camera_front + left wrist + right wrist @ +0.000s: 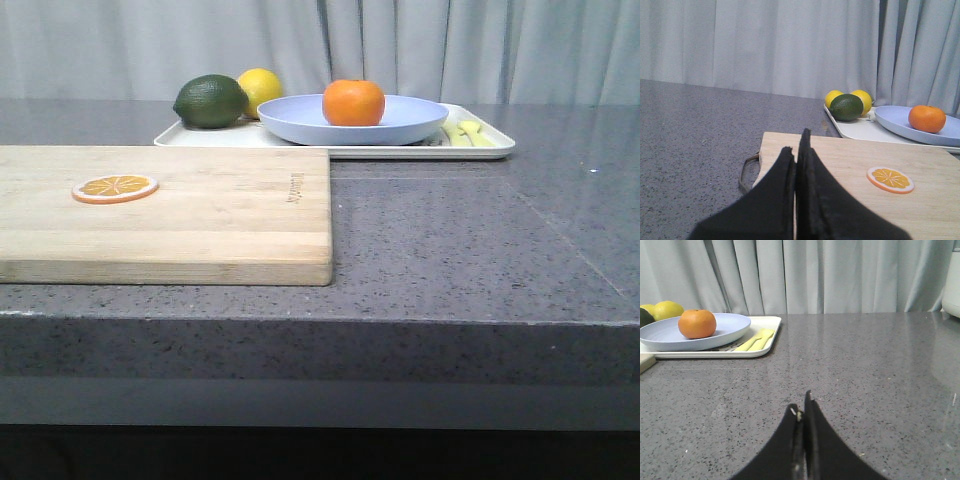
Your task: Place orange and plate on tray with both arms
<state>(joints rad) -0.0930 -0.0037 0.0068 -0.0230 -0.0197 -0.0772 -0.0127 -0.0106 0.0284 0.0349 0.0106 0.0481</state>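
The orange (353, 102) rests in the pale lavender-blue plate (300, 118), and the plate sits on the white tray (490, 147) at the back of the counter. Both wrist views show them too: orange (926, 118) in plate (897, 120) on tray (860, 130), and orange (697, 323) in plate (730, 325) on tray (767, 322). My left gripper (797, 145) is shut and empty, hovering over the wooden board well short of the tray. Over bare counter, my right gripper (801, 407) is also shut and empty, far from the tray. Neither gripper shows in the front view.
A wooden cutting board (200, 215) with an orange slice (114, 187) fills the near left. On the tray's left end lie a dark green lime (210, 101) and two yellow lemons (260, 88); pale yellow utensils (468, 133) lie at its right end. A curtain hangs behind.
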